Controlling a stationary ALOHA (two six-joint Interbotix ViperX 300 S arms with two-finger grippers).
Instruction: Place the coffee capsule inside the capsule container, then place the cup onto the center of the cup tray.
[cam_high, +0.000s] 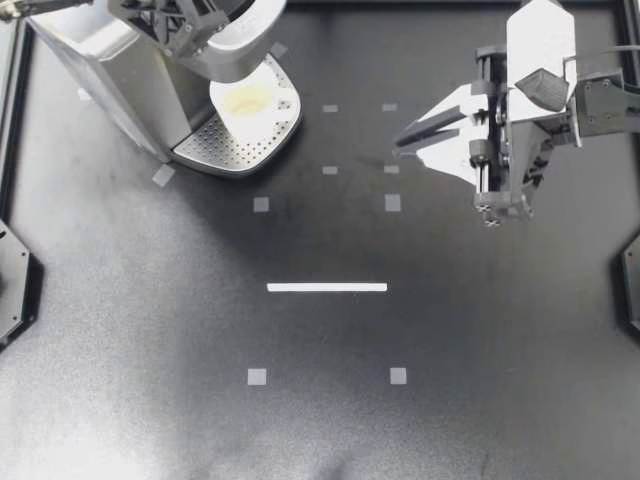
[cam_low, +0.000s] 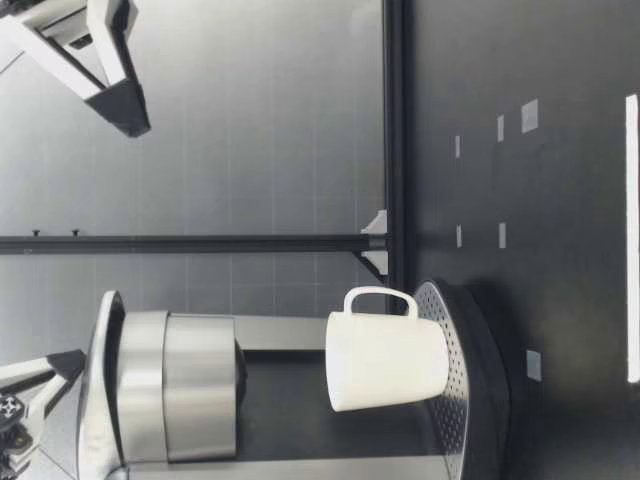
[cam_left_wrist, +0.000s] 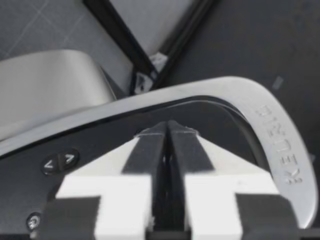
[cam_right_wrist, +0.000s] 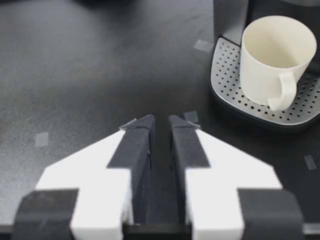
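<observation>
A white cup (cam_high: 250, 100) stands upright on the perforated cup tray (cam_high: 225, 150) of the silver coffee machine (cam_high: 110, 70) at the back left. The cup (cam_right_wrist: 272, 57) is empty, its handle turned toward my right gripper. My left gripper (cam_high: 200, 40) is over the machine's top, shut, with its fingertips (cam_left_wrist: 150, 132) against the curved silver lid (cam_left_wrist: 260, 100). My right gripper (cam_high: 405, 140) hovers above the table at the back right and points at the cup, its fingers a narrow gap apart with nothing between them. No capsule shows in any view.
Small grey tape squares (cam_high: 260, 204) and a white tape strip (cam_high: 326, 287) mark the dark table. A black frame rail (cam_low: 395, 140) runs along the back edge. In the low view the cup (cam_low: 385, 360) sits under the machine's head (cam_low: 180, 385).
</observation>
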